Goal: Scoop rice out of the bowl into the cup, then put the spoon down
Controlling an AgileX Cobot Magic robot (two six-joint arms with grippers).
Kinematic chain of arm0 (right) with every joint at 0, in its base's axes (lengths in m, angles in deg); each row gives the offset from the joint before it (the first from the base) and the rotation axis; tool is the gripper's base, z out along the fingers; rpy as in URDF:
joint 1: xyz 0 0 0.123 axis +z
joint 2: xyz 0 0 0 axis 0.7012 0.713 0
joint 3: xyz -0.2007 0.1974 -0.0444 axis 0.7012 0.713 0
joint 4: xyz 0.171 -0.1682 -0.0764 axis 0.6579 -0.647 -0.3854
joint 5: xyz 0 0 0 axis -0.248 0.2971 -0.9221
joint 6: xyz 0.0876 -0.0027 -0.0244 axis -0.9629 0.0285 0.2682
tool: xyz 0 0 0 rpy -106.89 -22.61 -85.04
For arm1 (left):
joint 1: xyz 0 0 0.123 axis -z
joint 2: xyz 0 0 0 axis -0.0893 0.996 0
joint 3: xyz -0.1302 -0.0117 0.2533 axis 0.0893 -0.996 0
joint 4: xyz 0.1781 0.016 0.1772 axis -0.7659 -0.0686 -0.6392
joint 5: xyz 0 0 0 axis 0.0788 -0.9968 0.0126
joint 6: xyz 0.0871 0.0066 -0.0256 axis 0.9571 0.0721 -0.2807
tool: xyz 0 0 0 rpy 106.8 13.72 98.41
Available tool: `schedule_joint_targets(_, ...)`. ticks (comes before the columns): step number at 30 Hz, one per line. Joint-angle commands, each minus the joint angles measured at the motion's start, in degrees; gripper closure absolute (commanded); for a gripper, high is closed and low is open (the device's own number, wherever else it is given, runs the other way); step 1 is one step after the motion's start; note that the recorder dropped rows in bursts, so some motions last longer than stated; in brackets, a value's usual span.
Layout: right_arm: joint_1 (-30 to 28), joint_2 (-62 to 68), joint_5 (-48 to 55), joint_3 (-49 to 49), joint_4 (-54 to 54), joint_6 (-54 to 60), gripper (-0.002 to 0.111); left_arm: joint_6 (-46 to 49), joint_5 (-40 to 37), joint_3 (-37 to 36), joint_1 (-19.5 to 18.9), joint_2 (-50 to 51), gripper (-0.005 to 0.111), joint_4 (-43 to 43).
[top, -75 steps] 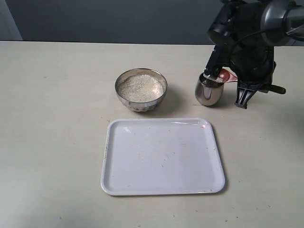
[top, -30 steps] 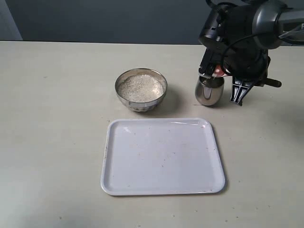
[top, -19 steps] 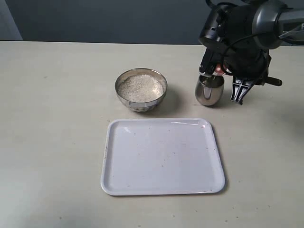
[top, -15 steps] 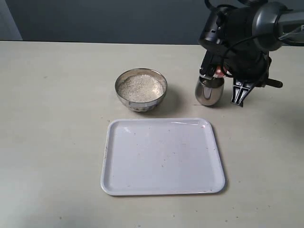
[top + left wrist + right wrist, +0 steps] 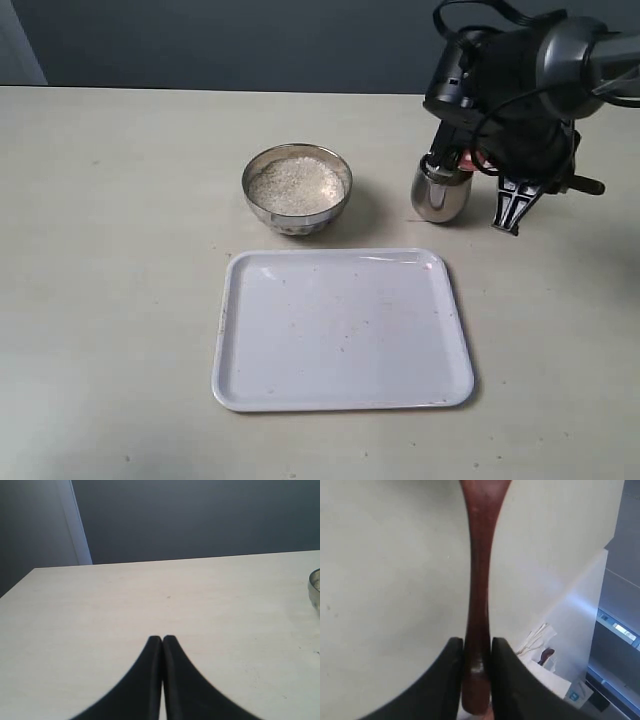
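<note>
A pale table [image 5: 110,300] meets a dark blue-grey wall [image 5: 250,45] at 12 o'clock, with a lighter strip [image 5: 15,50] at 10 o'clock.

Left gripper [image 5: 162,641] closed, right gripper [image 5: 476,644] clamped.

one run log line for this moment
right claw: shut on spoon | spoon: at cup rim | left claw: shut, empty | bowl: holds rice

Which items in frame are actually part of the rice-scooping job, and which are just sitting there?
In the job:
rice
bowl
cup
spoon
right gripper, shut on the spoon's handle

Just lying about:
white tray, not named in the task
left gripper, shut, holding nothing, over the table
</note>
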Motion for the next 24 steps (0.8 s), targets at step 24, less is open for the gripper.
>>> schedule_joint_targets(24,3.22,0.61,0.45,0.2,-6.13,-2.25,0.109,-0.37,0.52,0.23,0.18,-0.25,0.106,0.0)
